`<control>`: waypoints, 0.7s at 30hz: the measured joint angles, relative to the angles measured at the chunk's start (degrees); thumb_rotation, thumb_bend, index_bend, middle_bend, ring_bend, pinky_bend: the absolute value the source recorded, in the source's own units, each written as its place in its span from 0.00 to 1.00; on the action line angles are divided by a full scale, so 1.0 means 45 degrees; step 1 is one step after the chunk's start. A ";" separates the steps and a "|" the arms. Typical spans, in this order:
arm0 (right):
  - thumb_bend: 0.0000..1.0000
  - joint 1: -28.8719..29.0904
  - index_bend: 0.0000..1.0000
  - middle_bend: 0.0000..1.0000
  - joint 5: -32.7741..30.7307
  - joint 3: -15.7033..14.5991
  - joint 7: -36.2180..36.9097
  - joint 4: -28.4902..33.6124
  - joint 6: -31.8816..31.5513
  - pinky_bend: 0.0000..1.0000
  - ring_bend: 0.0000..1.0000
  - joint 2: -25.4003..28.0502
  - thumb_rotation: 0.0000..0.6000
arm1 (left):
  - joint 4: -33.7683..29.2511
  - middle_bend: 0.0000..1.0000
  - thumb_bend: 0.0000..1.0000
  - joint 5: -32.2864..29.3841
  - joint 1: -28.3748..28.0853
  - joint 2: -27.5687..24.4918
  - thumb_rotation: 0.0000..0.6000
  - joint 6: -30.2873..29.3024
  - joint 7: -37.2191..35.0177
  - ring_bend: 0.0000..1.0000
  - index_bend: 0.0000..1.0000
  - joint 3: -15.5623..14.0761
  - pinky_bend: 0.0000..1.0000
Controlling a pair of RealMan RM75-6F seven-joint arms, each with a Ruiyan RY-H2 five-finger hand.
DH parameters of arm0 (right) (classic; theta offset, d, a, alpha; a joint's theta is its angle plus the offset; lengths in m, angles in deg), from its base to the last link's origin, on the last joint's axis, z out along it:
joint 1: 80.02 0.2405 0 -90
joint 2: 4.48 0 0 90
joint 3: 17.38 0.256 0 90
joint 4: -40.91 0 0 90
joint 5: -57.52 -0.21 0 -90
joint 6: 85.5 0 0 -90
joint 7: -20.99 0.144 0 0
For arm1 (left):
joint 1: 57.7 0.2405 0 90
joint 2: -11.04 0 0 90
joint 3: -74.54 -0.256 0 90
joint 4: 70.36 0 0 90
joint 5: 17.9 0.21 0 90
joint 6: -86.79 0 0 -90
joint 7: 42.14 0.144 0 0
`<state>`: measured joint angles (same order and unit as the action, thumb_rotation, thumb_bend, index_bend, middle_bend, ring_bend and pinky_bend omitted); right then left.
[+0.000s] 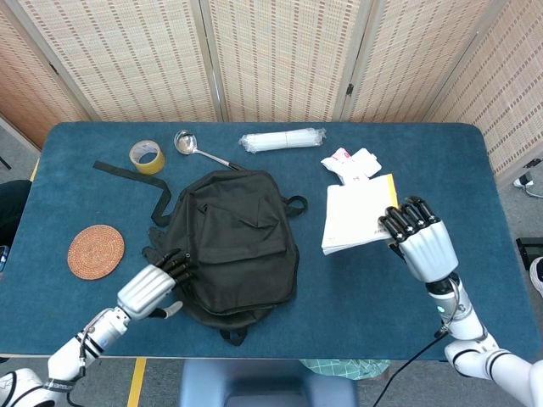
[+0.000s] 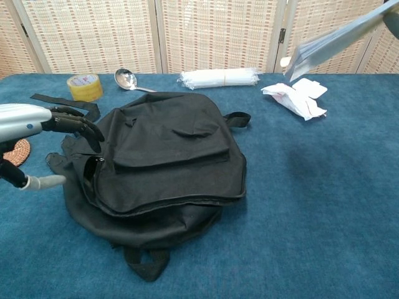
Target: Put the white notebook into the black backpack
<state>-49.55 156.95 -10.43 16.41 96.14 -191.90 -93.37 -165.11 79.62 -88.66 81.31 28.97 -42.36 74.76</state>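
The black backpack [image 1: 235, 242] lies flat in the middle of the blue table, its zipper along the left side [image 2: 100, 163]. My right hand [image 1: 417, 242] holds the white notebook [image 1: 356, 216] lifted above the table, right of the backpack; in the chest view the notebook [image 2: 336, 38] shows tilted at the top right and the hand is almost out of frame. My left hand [image 1: 153, 284] hovers at the backpack's left edge, fingers apart and empty, seen in the chest view as the left hand [image 2: 37, 121] next to the zipper.
A woven coaster [image 1: 96, 251] lies at the left. A tape roll [image 1: 147, 156], a ladle [image 1: 191, 146] and a plastic-wrapped bundle [image 1: 282, 139] sit along the back. A white packet [image 1: 352, 163] lies behind the notebook. A black strap [image 1: 131, 174] trails from the backpack.
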 measured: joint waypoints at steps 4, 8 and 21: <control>0.45 0.0009 0.93 0.57 0.0345 0.0040 -0.0889 0.1338 -0.0001 0.40 0.53 0.0558 1.00 | -0.0050 0.19 0.36 0.0090 -0.0262 0.0415 1.00 0.0300 0.0177 0.18 0.28 -0.0154 0.00; 0.45 -0.0066 0.93 0.57 0.0746 0.0013 -0.1535 0.2216 0.0002 0.40 0.53 0.0903 1.00 | 0.0105 0.19 0.36 -0.0004 -0.0461 0.1015 1.00 0.0510 0.0539 0.18 0.28 -0.0158 0.00; 0.45 -0.0357 0.93 0.57 0.1118 -0.0055 -0.1843 0.2524 0.0380 0.40 0.53 0.0867 1.00 | 0.0690 0.18 0.36 -0.1644 -0.1053 0.2675 1.00 0.1542 0.0849 0.18 0.28 0.0082 0.00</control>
<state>-51.15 161.98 -10.68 8.12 107.50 -190.19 -89.47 -162.01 72.23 -93.40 93.35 35.91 -38.54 75.13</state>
